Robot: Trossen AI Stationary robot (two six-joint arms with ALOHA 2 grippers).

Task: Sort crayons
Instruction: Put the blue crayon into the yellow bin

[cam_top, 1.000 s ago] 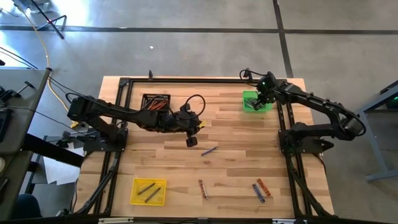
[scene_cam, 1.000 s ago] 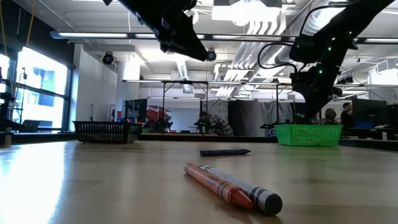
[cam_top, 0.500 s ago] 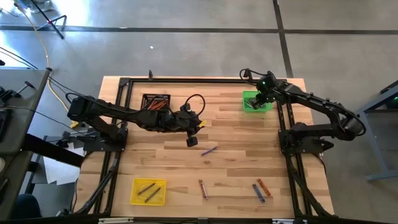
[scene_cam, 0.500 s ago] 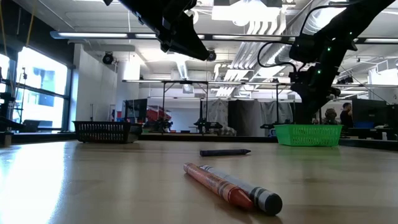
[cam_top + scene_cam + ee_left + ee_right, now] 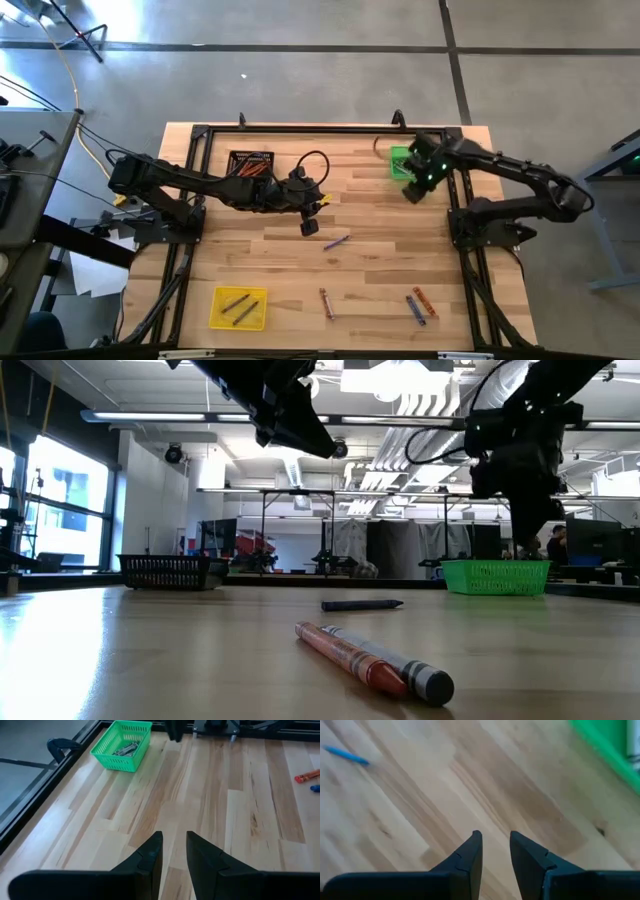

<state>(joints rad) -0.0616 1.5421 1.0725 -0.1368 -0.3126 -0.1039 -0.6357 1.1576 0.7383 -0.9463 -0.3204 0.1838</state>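
A blue-purple crayon (image 5: 337, 242) lies on the table's middle, just near-right of my left gripper (image 5: 308, 228), which hovers open and holds nothing (image 5: 174, 851). Nearer the front edge lie a lone orange-red crayon and a blue (image 5: 415, 308) and orange-red pair (image 5: 423, 299). My right gripper (image 5: 413, 190) hangs open over bare wood (image 5: 496, 849), just in front of the green basket (image 5: 400, 160). That basket holds grey crayons (image 5: 125, 750).
A black basket (image 5: 251, 163) with orange-red crayons stands at the back, left of centre. A yellow tray (image 5: 240, 307) with grey crayons sits at the front left. A black frame (image 5: 300, 128) runs along the table's edges. The middle and right of the wood lie free.
My right gripper has swung from over the green basket toward the table's near edge and now hangs over the wood in front of it, tipped more steeply down. The crayons on the table have kept their places.
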